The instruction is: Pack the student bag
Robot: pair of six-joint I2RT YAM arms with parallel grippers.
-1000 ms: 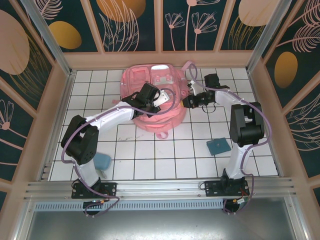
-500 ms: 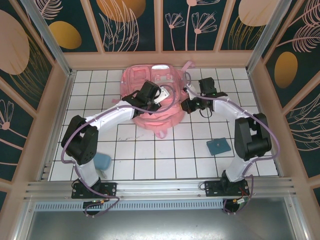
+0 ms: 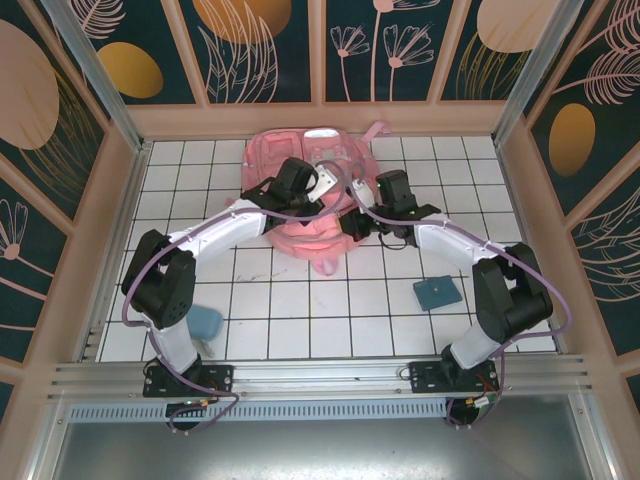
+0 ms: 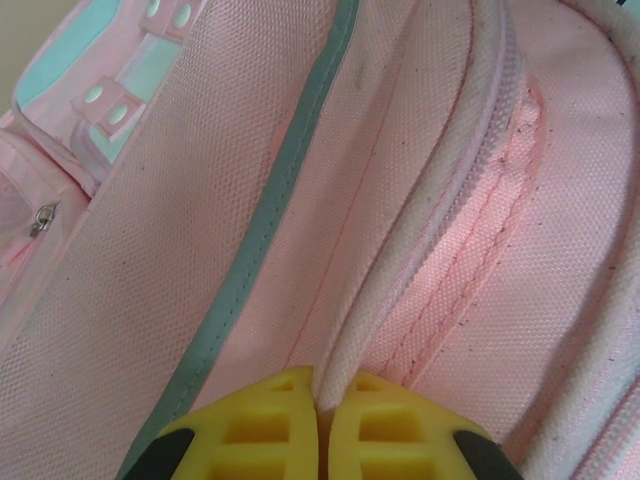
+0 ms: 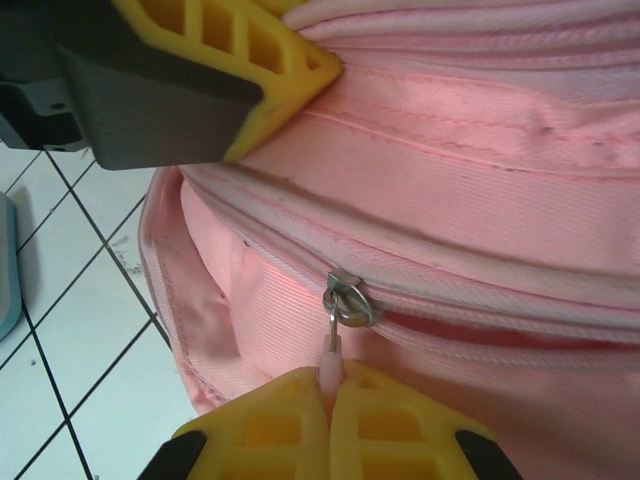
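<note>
The pink student bag (image 3: 300, 165) lies at the back middle of the tiled floor, its fabric close up in both wrist views. My left gripper (image 3: 326, 182) rests on top of the bag, shut on a raised pink fabric ridge (image 4: 420, 240) beside a zipper line; its yellow fingertips (image 4: 270, 420) pinch the fold. My right gripper (image 3: 354, 224) is at the bag's near right edge, shut on the pale pink zipper pull (image 5: 330, 368) hanging from the metal slider (image 5: 345, 298). A dark red gap in the zipper shows to the right of the slider. The left gripper's yellow finger (image 5: 250, 45) sits just above.
A small blue case (image 3: 437, 291) lies on the tiles right of centre. A teal object (image 3: 205, 320) sits by the left arm's base. Wooden walls and metal posts close in the floor on three sides.
My right gripper has moved left and nearer along the bag's edge, drawing the zipper pull with it. The left gripper has shifted slightly back on top of the bag.
</note>
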